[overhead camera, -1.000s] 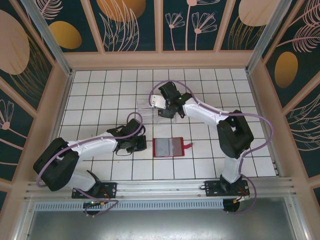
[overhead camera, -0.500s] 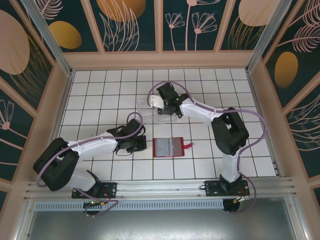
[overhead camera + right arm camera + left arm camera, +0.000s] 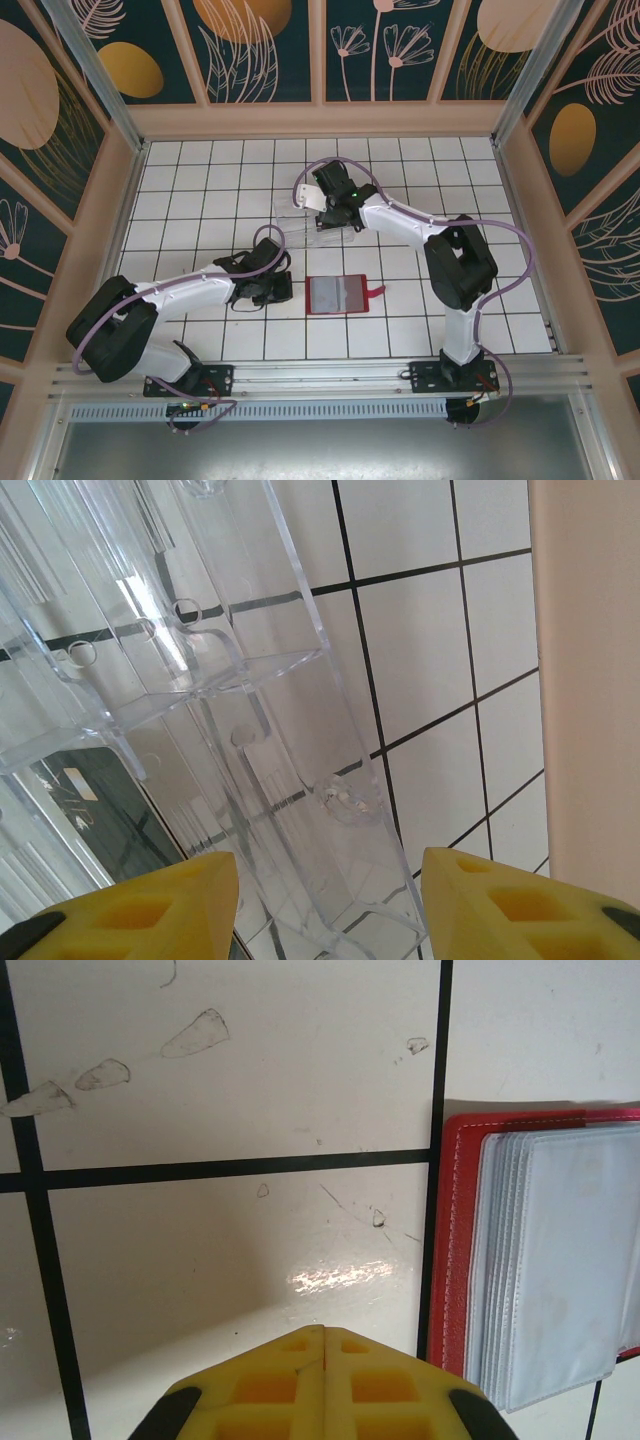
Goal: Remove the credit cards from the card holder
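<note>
The card holder [image 3: 340, 295] lay open and flat on the table [image 3: 200, 180], closer to the near edge than the far one and about midway between the side edges. Its long axis ran parallel to the near edge, with the closing tab [image 3: 378, 291] pointing toward the right edge.

The left gripper [image 3: 325, 1345] stood just beside the card holder's left edge, jaws together and holding nothing. The card holder lay to its right with bare tile between them, so the left arm was judged the nearer. The sleeves [image 3: 550, 1260] looked pale; whether a card sat inside them could not be told.

The right gripper [image 3: 330, 880] hung over the clear tray [image 3: 250, 630], farther from the near edge, jaws apart and empty. One dark credit card [image 3: 95, 815] showed through the tray's walls.
</note>
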Motion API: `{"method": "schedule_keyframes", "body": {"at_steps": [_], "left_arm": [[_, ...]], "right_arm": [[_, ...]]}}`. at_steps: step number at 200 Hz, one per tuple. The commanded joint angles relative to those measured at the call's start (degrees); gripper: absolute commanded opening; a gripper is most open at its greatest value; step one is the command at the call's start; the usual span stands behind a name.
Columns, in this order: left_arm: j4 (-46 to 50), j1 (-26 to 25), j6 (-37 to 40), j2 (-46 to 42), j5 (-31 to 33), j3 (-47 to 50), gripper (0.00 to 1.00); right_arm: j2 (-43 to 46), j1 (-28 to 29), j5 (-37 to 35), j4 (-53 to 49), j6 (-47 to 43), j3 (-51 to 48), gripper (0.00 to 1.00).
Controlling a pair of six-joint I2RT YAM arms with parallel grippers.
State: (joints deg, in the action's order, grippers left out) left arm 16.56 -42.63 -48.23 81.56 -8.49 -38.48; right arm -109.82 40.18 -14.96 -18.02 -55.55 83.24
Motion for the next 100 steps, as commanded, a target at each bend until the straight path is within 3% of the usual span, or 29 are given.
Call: {"method": "schedule_keyframes", "body": {"at_steps": [1, 23, 46, 100], "left_arm": [[1.11, 0.42, -0.27, -1.37, 0.41, -0.49, 0.06], [0.86, 0.39, 0.16, -1.37, 0.30, -0.89, 0.06], [0.58, 0.42, 0.72, -1.41, -0.10, -1.98, 0.05], [-1.33, 0.44, 0.70, 0.03, -2.60, -2.94, 0.04]], "right_arm": [[0.45, 0.11, -0.73, -0.28, 0.14, 1.05, 0.52], [2.67, 0.33, 0.21, -0.33, 2.22, 0.80, 0.52], [7.22, 0.43, 5.14, -1.66, 10.22, 0.76, 0.53], [16.49, 1.19, 11.73, -3.21, 49.52, -7.14, 0.52]]}}
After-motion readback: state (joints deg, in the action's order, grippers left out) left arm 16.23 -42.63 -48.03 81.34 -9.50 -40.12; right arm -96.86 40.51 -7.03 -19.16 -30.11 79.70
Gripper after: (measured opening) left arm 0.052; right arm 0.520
